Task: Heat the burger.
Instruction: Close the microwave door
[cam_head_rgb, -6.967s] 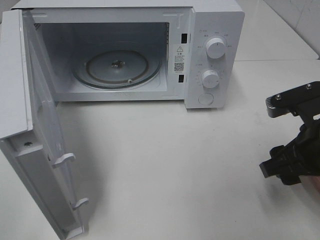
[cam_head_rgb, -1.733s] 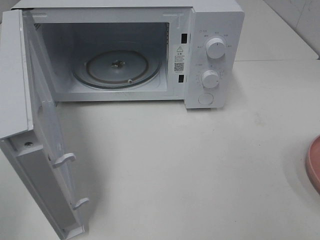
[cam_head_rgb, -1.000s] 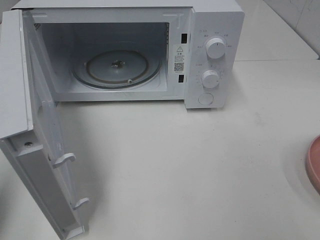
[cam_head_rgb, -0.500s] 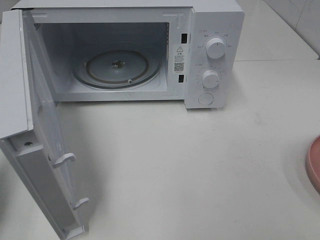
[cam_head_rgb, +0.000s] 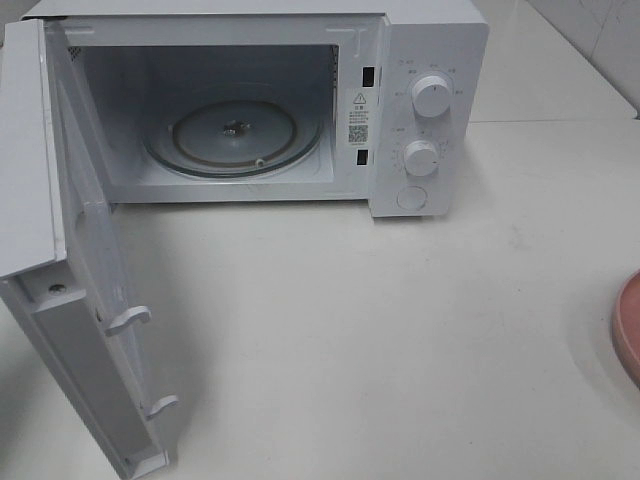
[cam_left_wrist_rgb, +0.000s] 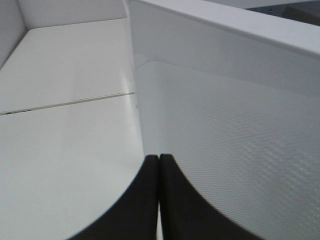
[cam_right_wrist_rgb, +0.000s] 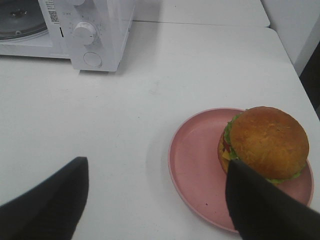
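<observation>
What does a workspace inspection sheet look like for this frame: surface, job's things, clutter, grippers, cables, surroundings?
Surface: white table, no spills seen.
Job's things: burger sits on the pink plate, off-centre, on the table; only the plate's rim shows at the right edge of the high view. Microwave stands with its door swung open; glass turntable is bare.
Clutter: nothing seen.
Grippers: left gripper shut, holding nothing, close beside the microwave door. Right gripper open, holding nothing, over the table near the plate with one finger in front of the burger.
Cables: nothing seen.
Surroundings: white wall tiles behind the table.
</observation>
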